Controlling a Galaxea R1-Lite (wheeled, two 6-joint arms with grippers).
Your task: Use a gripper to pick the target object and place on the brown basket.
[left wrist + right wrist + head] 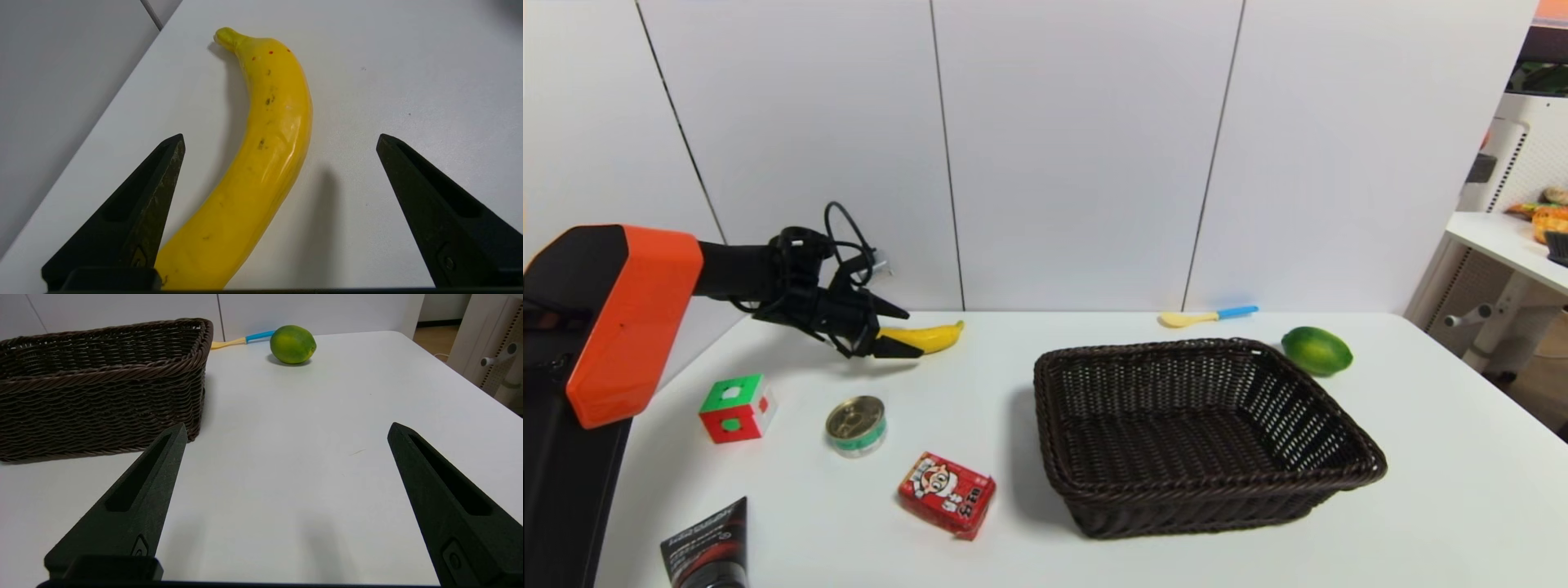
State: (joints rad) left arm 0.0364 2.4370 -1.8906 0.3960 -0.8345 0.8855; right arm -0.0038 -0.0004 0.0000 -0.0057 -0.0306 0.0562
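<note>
The yellow banana [931,336] lies on the white table at the back left, its greenish stem tip pointing toward the basket. My left gripper [900,331] is open around the banana's near end; in the left wrist view the banana [261,155] runs between the two spread fingers [147,204], close to one of them. The dark brown wicker basket [1217,482] stands empty right of centre; its side shows in the right wrist view [102,396]. My right gripper [286,433] is open and empty over bare table beside the basket; it does not show in the head view.
A green lime [1316,349] and a yellow spoon with blue handle [1209,316] lie behind the basket. A colour cube [737,407], a tin can [856,425], a red packet [947,493] and a black tube [707,545] lie at front left. The wall stands close behind the banana.
</note>
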